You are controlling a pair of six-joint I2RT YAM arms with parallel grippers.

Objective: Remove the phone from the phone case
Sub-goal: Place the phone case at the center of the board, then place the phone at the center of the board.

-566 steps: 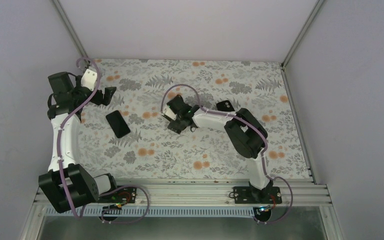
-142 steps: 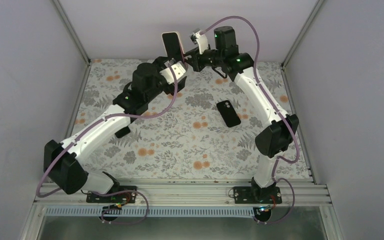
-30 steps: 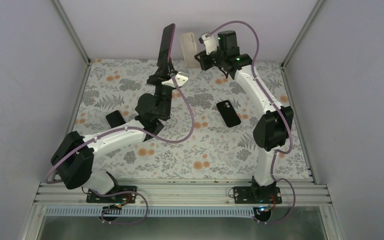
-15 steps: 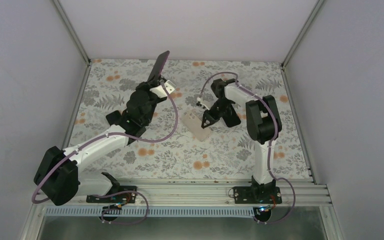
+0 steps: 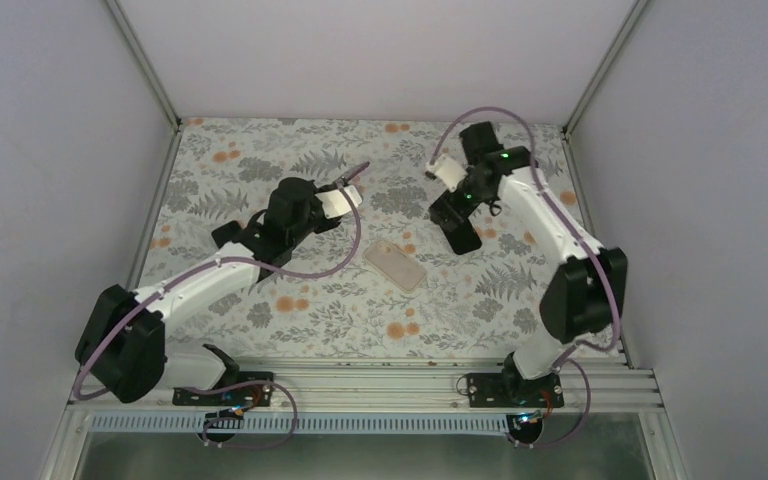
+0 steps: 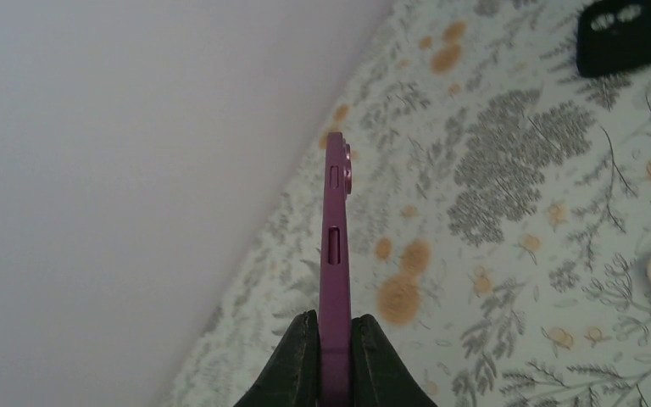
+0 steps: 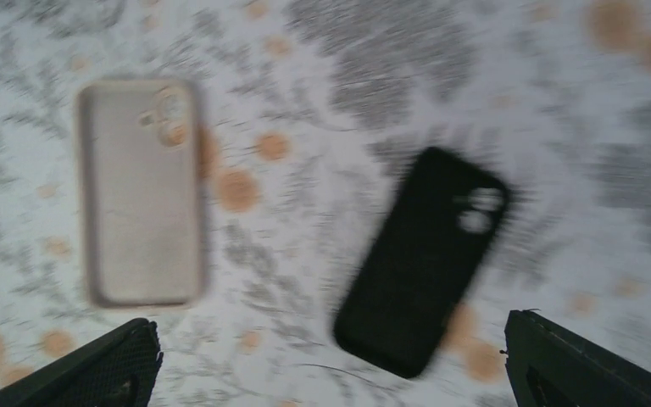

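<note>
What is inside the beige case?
Nothing: the beige case lies empty, with cloth pattern showing through its camera hole. The cloth under it is covered. The purple phone is held in the left jaws.

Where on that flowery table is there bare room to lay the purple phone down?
Bare: the near strip of table between the beige case and the front rail, and the far left corner. Crowded: mid-right, where the beige case and black case lie close below the right end effector; the left edge, where another black item lies by the left arm.

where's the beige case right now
In the top view, the beige case lies flat mid floral tabletop, just left of the black case.
</note>
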